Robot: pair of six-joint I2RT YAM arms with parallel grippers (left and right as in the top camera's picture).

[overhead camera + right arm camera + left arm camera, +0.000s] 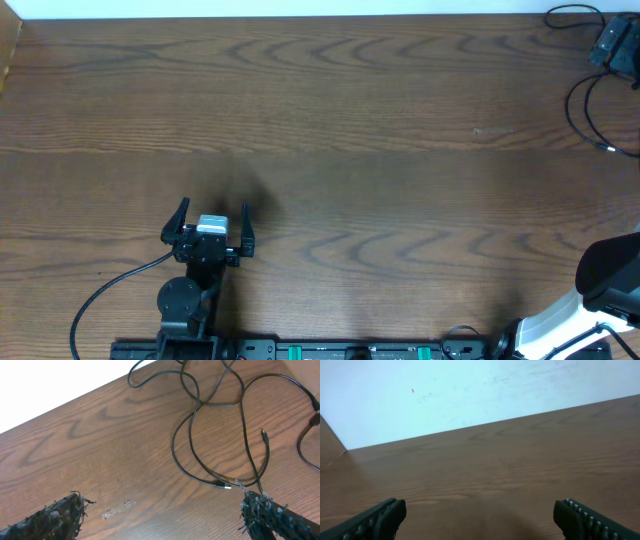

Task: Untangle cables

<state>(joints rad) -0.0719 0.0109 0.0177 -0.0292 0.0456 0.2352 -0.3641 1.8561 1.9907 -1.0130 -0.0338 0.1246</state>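
Note:
Thin black cables [192, 415] lie in crossing loops on the wooden table in the right wrist view, with small plug ends [226, 486] near my right fingertip. Overhead, the same black cables [577, 108] sit at the far right edge of the table. My right gripper [162, 517] is open just short of the loops, with only bare wood between its frayed fingers [267, 515]. My left gripper [213, 214] is open near the front left, far from the cables; its wrist view shows the left gripper [480, 519] over bare wood. No white cable is in view.
My right gripper is by the cords at the back right corner. A thicker black wire [95, 300] trails from the left gripper's wrist. The right arm [608, 285] fills the front right corner. A pale smear [116, 509] marks the wood.

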